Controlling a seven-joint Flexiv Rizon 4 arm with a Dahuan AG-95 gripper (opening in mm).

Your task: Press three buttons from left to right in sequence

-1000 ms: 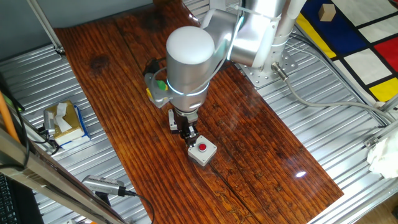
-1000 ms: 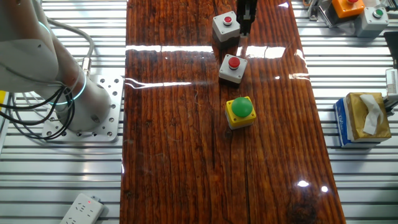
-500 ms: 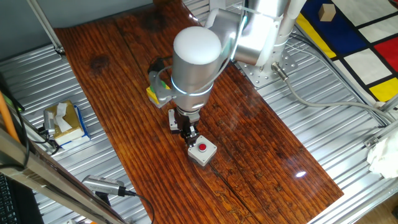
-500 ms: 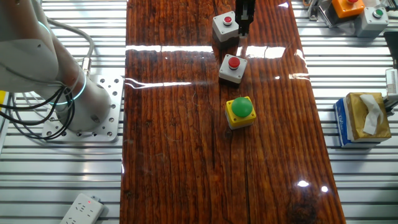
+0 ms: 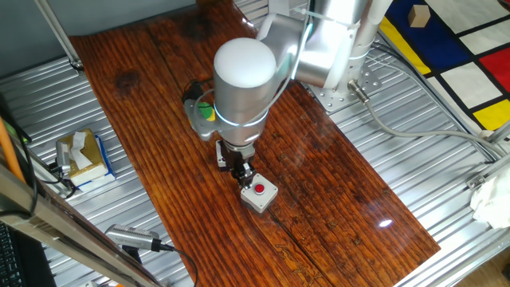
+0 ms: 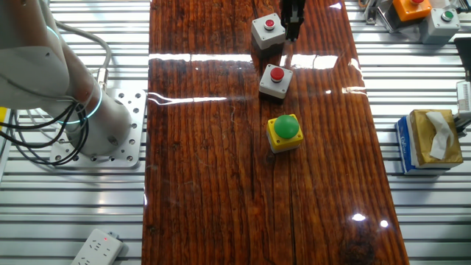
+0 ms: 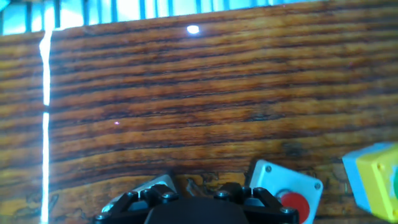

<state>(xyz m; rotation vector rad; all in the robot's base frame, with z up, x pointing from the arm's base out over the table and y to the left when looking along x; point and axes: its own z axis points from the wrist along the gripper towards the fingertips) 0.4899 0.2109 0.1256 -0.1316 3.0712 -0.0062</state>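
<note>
Buttons are numbering three on the wooden surface, all in one row, each on its own small square box. Taking the white-and-black box with the red cap as the landmark: the yellow box with the green cap is sitting just beside it on one side, and the light grey box with the red cap is sitting just beside it on the opposite side. One hand is hanging close beside the light grey box, on the side away from the arm's base. Its fingers are partly spread. Two tissue-box views are showing one tissue box off the wood, far from the landmark.
</note>
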